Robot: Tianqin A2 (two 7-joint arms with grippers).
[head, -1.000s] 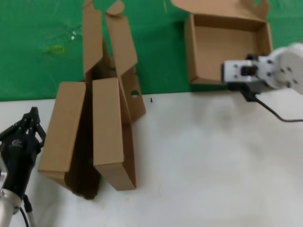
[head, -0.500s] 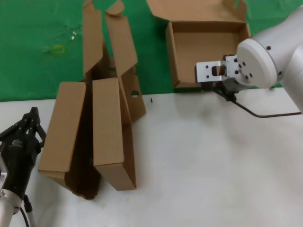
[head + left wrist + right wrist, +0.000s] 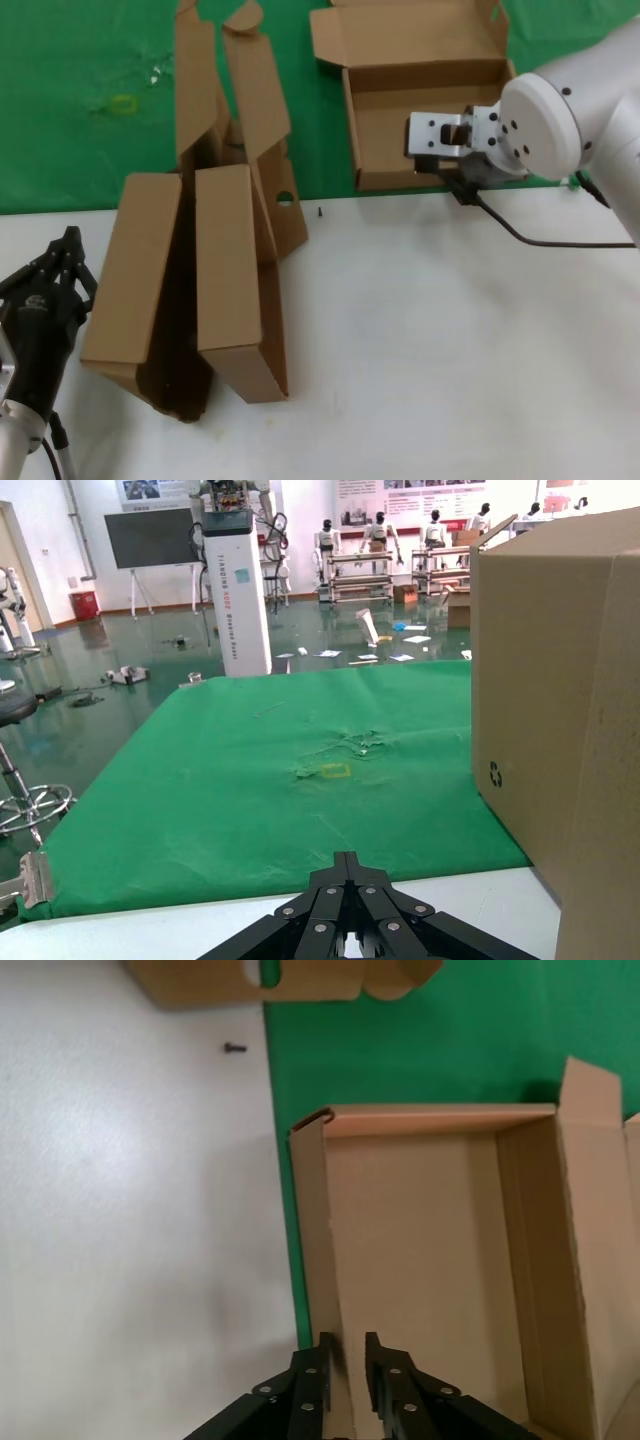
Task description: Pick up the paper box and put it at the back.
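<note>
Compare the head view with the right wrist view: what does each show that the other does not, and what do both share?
Only the head view shows the left pincer parked low over the white tabletop, and the two leaning boxes in full. Only the right wrist view shows the right pincer straddling the near wall of the paper box. Both share the open paper box, the green cloth, the tabletop and a small dark screw.

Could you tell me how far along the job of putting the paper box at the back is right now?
Mostly done: the paper box already lies open on the green cloth at the back. In hand: the right gripper is letting go of the box's front wall. Left: pulling away. The left gripper waits over the white tabletop.
</note>
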